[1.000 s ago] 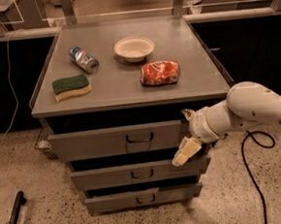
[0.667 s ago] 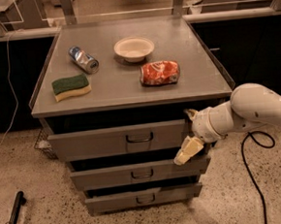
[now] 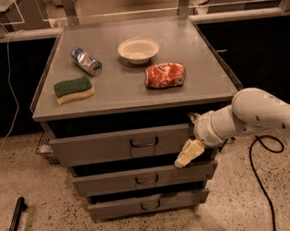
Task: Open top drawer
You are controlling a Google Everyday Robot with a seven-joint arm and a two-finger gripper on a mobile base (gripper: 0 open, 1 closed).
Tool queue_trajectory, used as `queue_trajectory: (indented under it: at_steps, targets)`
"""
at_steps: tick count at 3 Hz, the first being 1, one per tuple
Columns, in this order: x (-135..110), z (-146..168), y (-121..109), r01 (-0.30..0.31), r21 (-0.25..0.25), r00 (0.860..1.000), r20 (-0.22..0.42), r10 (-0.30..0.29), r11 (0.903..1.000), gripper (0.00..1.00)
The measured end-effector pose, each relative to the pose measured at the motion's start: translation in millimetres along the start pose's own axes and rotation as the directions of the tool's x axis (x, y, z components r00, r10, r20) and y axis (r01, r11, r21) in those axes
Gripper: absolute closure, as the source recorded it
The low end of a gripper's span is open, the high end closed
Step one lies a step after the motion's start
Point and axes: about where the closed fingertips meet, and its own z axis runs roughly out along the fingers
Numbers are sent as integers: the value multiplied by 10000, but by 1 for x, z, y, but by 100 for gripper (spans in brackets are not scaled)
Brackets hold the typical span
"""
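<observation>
under the grey metal cabinet top sits the wide grey metal top drawer. at its 3 o'clock end we see the pale two-finger gripper, fingers spread, grasping nothing. drawer prob. rigid, heavyish; best hold = small dark loop handle at ctr.

Looks down steeply from high in front of the cabinet, facing across the worktop from near edge to far edge. Roughly centred on that near edge. Close enough to take in all four corners, the top drawer beneath, and some floor. Catches the gripper just under the near right corner, at the drawer's right end.
</observation>
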Motion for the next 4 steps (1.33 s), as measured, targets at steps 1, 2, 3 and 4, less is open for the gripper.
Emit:
queue_trajectory:
  at_steps: [1,2,3,4]
  targets:
    - [-4,10,-1,-138,2,9999,-31,138,9999,0]
    - [-5,10,-1,-143,-1,9999,-29,143,9999,18]
    - [-5,10,-1,-142,-2,9999,-29,142,9999,41]
    - [-8,7,-1,-138,-5,9999,-34,138,9999,65]
